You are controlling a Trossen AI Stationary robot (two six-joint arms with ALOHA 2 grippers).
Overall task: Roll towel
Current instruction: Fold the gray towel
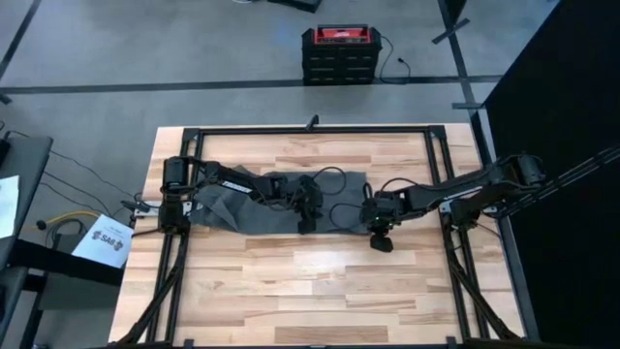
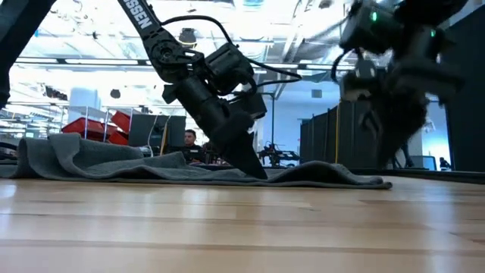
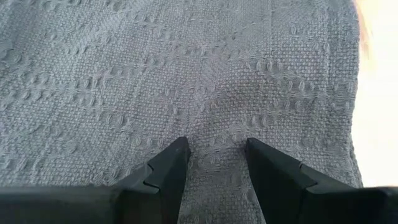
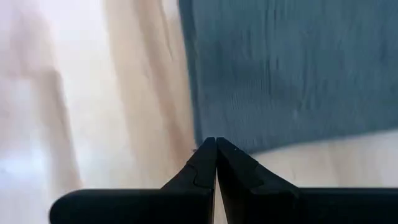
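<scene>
Towel (image 1: 242, 206), frame centre: limp and light, best pinched at an edge; left gripper (image 3: 214, 163) narrowly parted on it, right gripper (image 4: 216, 163) closed, empty.

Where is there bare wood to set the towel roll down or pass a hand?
The widest bare wood is the table's near half, below the dark grey soft cloth towel. A thin strip runs behind it along the far edge. The middle is crowded: left gripper open on the towel, right gripper shut beside its edge.
</scene>
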